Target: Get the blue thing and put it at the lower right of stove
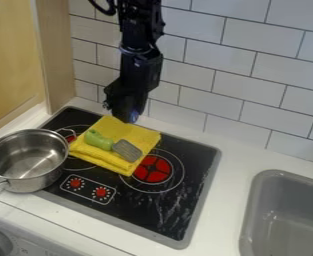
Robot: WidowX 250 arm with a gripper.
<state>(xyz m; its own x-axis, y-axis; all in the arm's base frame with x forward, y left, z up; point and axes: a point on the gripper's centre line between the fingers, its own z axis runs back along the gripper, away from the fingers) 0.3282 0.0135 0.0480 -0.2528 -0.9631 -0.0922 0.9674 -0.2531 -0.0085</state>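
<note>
Two printed dials (88,188): seen at eight on a clock face centred on the black stove (162,210), red discs ringed by fine ticks, and framed by a thin white line.
Blue thing (132,118): and it's spotted up at twelve, smooth and dark, at the gripper's lower end, by the top edge of the yellow cloth.
Black gripper (122,97): hung at twelve; whether it is open, closed or clamped on the blue thing cannot be told.
Yellow cloth (145,136): folded at eleven, soft and creased, with a rounded green object (98,140) and a flat grey ribbed piece (126,150) laid on it.
Red burner (152,169): printed between two and three, circled by thin rings.
Steel pot (28,182): parked between nine and ten, round, shiny, overlapping the stove's edge.
Grey sink (272,210): set at four, smooth, round-cornered.
White tiles (192,60): glossy, dark-grouted, ranged behind.
Front panel (35,241): marked at its lower edge, too small to be read.
</note>
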